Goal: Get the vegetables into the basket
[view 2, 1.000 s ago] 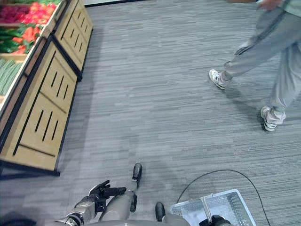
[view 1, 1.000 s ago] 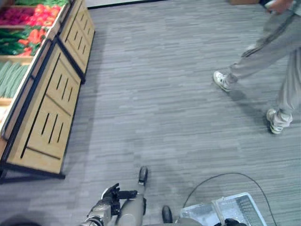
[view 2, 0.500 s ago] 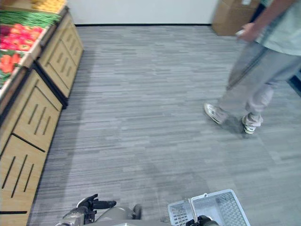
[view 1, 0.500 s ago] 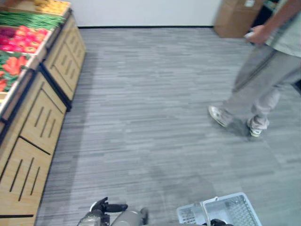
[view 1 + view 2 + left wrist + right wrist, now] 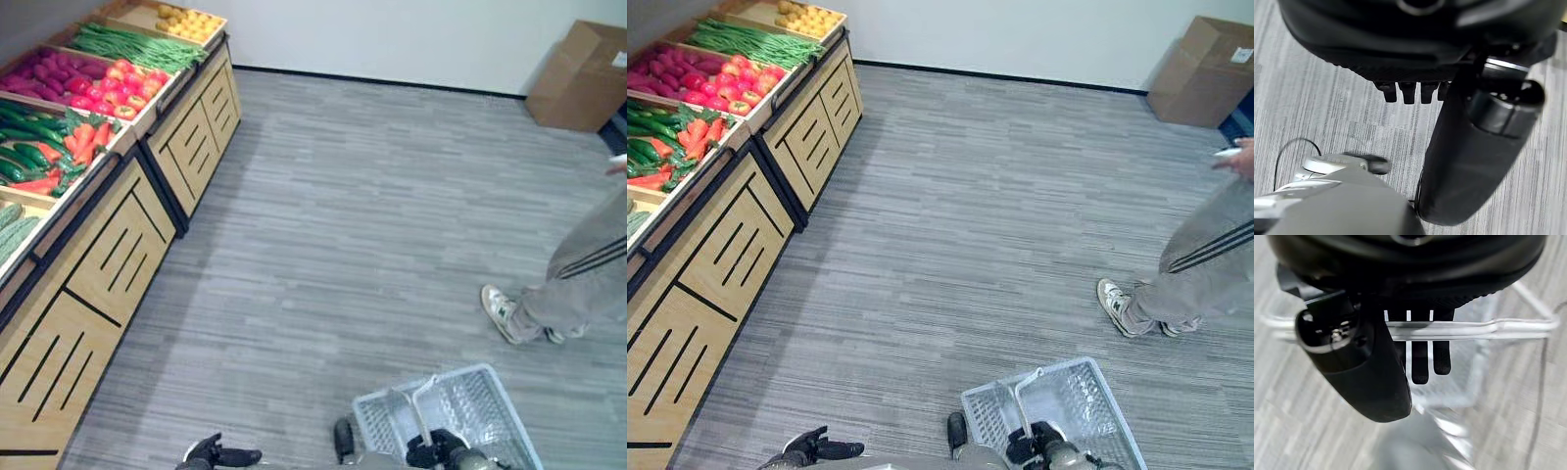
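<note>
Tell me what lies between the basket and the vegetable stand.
Bare grey floor alone separates the basket, held by the right hand, from the vegetable stand, as both eye views show.

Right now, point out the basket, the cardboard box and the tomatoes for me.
basket (image 5: 490, 403), left eye view, on its mesh wall.
cardboard box (image 5: 580, 83), left eye view, on its front face.
tomatoes (image 5: 118, 86), left eye view, middle of the red pile.
</note>
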`<state>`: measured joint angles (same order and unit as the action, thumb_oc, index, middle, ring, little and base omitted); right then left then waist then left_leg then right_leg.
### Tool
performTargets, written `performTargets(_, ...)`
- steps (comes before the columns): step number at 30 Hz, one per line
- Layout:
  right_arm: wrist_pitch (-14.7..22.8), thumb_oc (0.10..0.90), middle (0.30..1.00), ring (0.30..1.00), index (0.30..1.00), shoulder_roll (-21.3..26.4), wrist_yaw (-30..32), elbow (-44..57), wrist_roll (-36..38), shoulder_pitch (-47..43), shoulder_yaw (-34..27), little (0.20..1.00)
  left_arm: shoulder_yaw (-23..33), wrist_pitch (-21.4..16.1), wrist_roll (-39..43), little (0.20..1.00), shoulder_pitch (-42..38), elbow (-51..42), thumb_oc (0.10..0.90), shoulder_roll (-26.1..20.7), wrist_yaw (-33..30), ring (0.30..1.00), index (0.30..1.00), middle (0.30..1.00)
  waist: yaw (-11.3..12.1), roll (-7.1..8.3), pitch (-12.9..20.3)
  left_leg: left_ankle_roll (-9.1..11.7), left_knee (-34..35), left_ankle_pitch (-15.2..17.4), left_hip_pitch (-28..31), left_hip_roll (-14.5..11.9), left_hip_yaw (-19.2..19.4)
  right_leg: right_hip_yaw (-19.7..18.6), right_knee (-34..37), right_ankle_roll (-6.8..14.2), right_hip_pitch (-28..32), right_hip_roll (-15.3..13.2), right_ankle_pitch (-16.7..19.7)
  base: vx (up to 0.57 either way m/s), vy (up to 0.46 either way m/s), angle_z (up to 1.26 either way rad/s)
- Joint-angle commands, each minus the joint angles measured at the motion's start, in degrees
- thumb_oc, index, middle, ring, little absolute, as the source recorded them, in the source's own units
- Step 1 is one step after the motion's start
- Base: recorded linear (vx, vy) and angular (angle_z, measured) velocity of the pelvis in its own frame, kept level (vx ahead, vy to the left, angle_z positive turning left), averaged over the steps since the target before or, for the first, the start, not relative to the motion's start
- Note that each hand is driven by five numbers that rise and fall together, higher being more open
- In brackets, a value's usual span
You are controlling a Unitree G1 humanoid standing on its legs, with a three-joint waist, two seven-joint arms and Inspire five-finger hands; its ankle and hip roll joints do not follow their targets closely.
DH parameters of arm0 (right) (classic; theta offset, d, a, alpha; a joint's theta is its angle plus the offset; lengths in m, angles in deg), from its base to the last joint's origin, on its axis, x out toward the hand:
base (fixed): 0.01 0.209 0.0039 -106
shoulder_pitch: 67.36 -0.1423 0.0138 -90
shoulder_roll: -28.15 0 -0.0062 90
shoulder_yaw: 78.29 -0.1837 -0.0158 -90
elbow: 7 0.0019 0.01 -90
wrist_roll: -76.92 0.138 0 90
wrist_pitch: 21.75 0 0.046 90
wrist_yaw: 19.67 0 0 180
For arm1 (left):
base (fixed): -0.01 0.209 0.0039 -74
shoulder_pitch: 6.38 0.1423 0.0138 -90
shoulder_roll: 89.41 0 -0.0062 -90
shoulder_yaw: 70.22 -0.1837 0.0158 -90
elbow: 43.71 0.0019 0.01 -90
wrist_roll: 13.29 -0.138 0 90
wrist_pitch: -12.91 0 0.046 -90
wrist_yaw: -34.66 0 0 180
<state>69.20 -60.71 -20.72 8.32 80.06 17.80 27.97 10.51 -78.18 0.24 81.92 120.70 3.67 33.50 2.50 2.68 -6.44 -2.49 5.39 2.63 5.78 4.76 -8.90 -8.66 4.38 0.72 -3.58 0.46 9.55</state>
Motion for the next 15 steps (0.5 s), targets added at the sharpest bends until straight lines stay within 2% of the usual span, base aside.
performTargets(1, -1.58, 0.4, 0.3, 0.3, 0.3, 0.87, -1.35, -2.42, 1.54, 5.16, 2.06, 0.3, 0.73, 0.55, -2.19, 1.0, 0.02, 3.11, 0.9, 0.8, -0.21, 1.0, 1.0, 1.0, -1.0, -1.35, 0.5, 1.97, -0.39, -5.24, -2.84, 0.78, -3.05, 2.02, -0.76, 4.17, 5.07, -1.01, -7.13, 0.02, -0.011, -0.25)
performTargets(15, -1.63, 0.4, 0.3, 0.3, 0.3, 0.72, -1.39, -3.44, 1.29, 6.03, 1.79, 0.3, -0.67, 0.44, -3.14, 1.0, -1.11, 2.35, 0.9, 1.03, -0.29, 1.0, 1.0, 1.0, -0.36, -1.34, 1.64, 3.63, -0.39, -5.3, -2.04, 0.49, -5.97, 5.99, -1.63, 3.29, 7.39, -0.92, -9.56, 0.01, -0.013, 0.1)
